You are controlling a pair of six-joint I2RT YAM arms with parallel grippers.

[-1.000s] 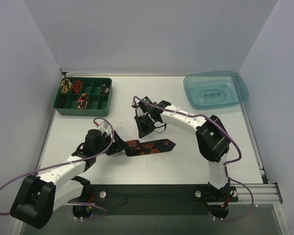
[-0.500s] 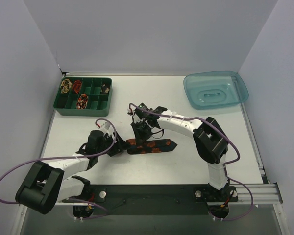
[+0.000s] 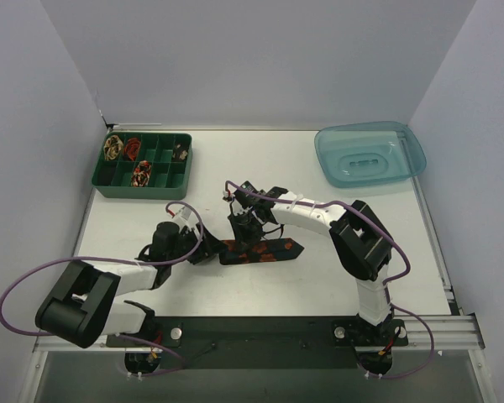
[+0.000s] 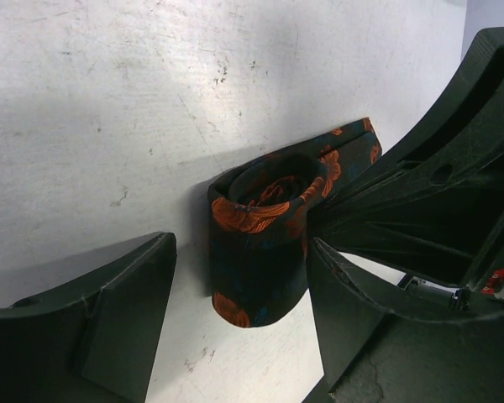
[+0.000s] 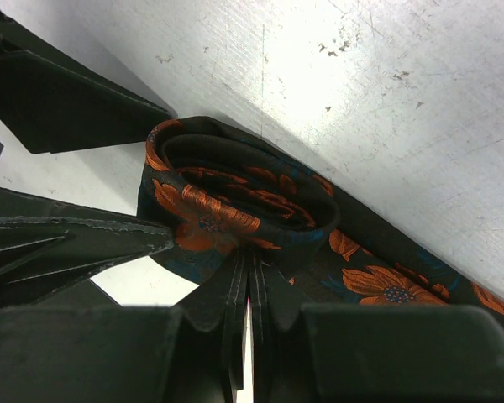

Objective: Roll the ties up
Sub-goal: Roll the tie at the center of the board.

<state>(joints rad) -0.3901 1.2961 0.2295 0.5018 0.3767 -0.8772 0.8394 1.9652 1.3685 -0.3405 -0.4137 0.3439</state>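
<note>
A dark tie (image 3: pixel 273 249) with orange flowers lies flat on the table, its left end wound into a loose coil (image 4: pixel 260 252). My left gripper (image 3: pixel 213 251) is open and low on the table. Its fingers (image 4: pixel 101 319) stand on either side of the coil (image 5: pixel 227 201) without squeezing it. My right gripper (image 3: pixel 245 233) is shut and comes down from the far side. Its tips (image 5: pixel 250 267) press against the coil's outer wall where the flat length leaves the roll. Other rolled ties (image 3: pixel 139 174) sit in the tray.
A green compartment tray (image 3: pixel 143 191) stands at the back left with small rolled ties in several cells. A teal plastic bin (image 3: pixel 370 155) lies at the back right. White walls close in the table on three sides. Purple cables loop off both arms.
The right gripper has come down toward the near side onto the tie's rolled end. The left arm has stretched right and lower, bringing its open fingers around the coil.
</note>
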